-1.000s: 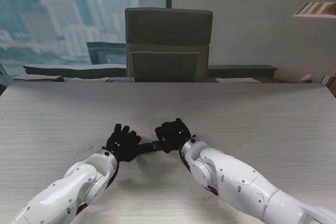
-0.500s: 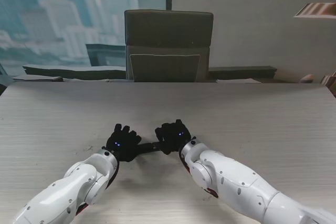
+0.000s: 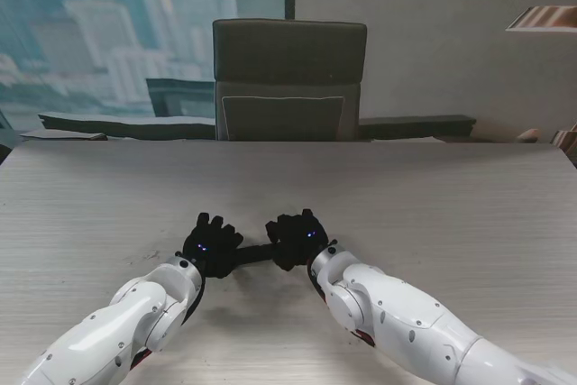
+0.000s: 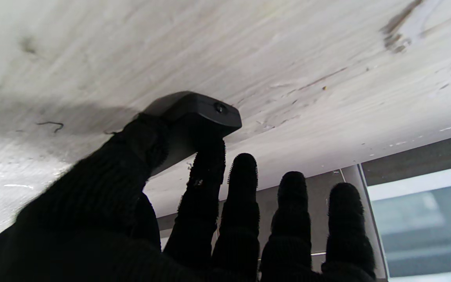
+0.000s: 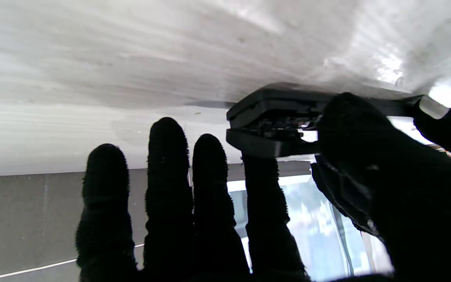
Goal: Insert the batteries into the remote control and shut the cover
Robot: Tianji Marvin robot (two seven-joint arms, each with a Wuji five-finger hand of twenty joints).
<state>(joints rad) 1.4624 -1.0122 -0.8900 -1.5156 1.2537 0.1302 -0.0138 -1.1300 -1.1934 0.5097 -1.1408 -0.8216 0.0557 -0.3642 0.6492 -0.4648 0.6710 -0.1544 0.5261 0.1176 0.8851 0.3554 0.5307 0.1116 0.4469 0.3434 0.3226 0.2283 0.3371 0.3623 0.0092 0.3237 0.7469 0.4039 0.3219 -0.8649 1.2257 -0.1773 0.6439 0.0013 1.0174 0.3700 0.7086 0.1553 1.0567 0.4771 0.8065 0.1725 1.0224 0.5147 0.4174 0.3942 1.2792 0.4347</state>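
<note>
One remote control (image 3: 255, 252) is seen on the table (image 3: 433, 196), lying flat between two black-gloved hands, at about 6 o'clock from the middle of the table top in the stand view. No loose batteries can be made out; anything that small is hidden by the gloves or too small to tell. One chair (image 3: 288, 78) is seen at 12 o'clock, beyond the far edge of the table.

The left hand (image 3: 209, 242) is placed at the 9 o'clock end of the remote. In the left wrist view that end of the remote (image 4: 194, 117) is pinched between the thumb (image 4: 131, 149) and the first finger (image 4: 206, 172); the other three fingers are held straight and apart, touching nothing.

The right hand (image 3: 295, 233) is placed at the 3 o'clock end. In the right wrist view the remote (image 5: 276, 117) is gripped between the thumb (image 5: 350, 129) and the first finger (image 5: 260, 176), and a gap is seen between the body and the cover (image 5: 264, 147), which is not seated flush. The remaining three fingers are extended and spread, off the remote. Whether batteries sit inside cannot be told.
</note>
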